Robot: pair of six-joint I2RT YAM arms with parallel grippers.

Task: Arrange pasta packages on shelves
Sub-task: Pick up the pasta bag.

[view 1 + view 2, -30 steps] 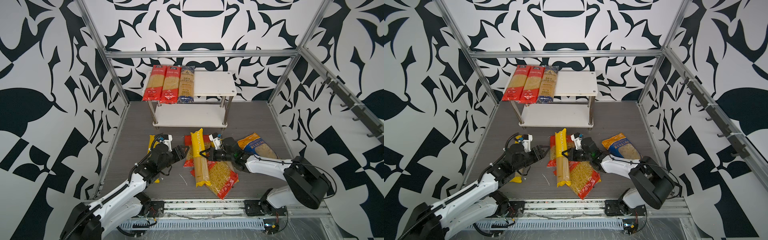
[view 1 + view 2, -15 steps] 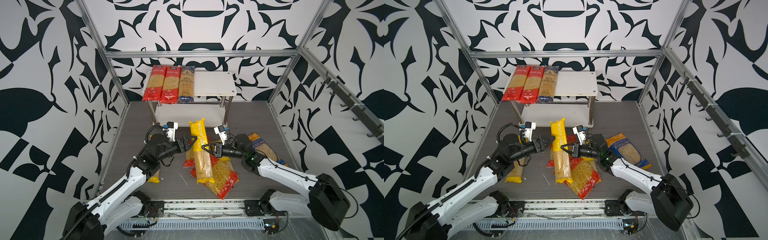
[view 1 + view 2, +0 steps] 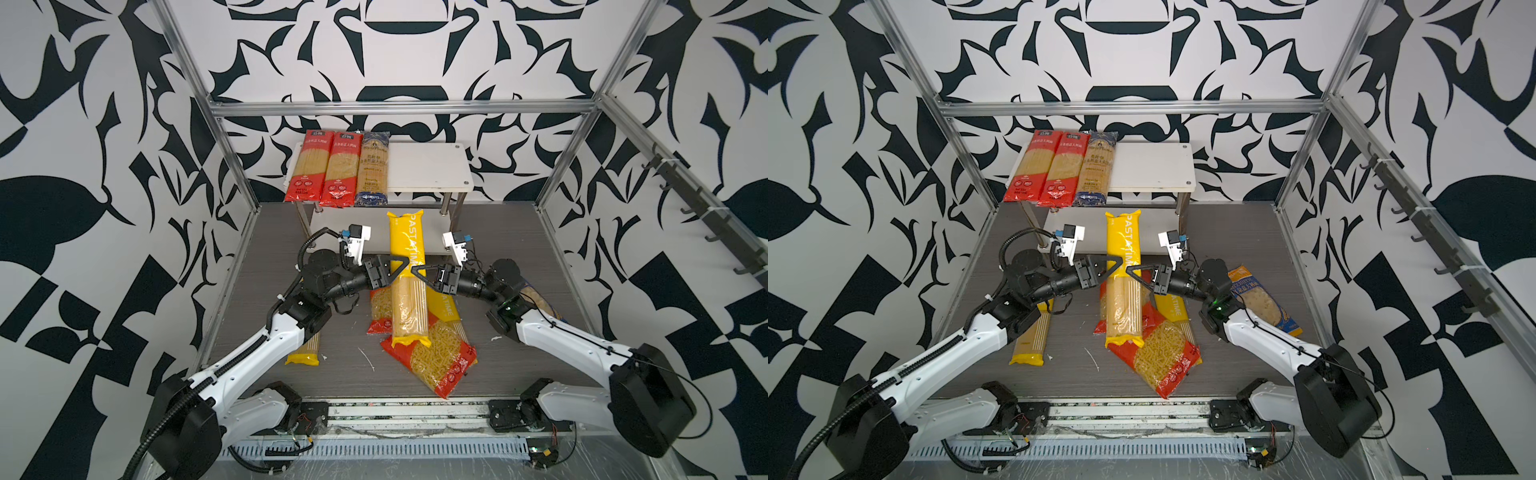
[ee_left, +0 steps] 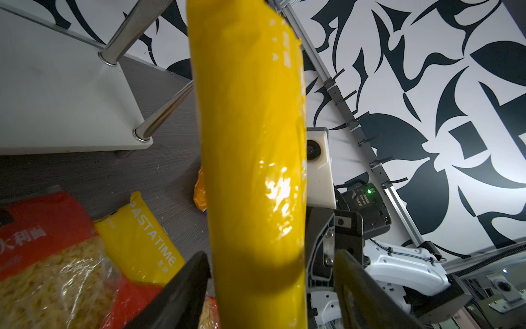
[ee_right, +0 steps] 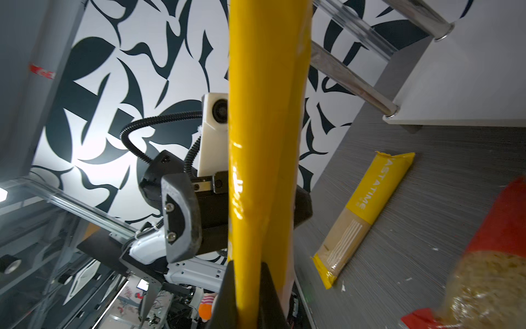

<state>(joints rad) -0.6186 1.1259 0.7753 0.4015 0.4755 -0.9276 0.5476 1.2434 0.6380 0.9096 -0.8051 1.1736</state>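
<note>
A long yellow PASTATIME pack [image 3: 408, 291] hangs above the floor, its top end toward the shelves [image 3: 428, 166]. My right gripper [image 3: 414, 272] is shut on its edge, the fingers pinching the film in the right wrist view [image 5: 248, 266]. My left gripper [image 3: 402, 267] is open astride the same pack [image 4: 253, 142], with a gap at one finger. Two red spaghetti packs [image 3: 309, 166] and a dark-blue one [image 3: 372, 166] lie on the top board's left half.
On the floor lie a yellow pack [image 3: 305, 349] under my left arm, another yellow pack [image 3: 444, 307], two red fusilli bags [image 3: 432, 361] and a blue-orange bag [image 3: 1262, 299] by my right arm. Chrome shelf legs [image 4: 162, 114] are near. Aluminium rails [image 3: 232, 158] frame the cell.
The yellow pack has been lifted off the floor pile and carried toward the shelves by my right gripper. My left arm rose alongside and now straddles it.
</note>
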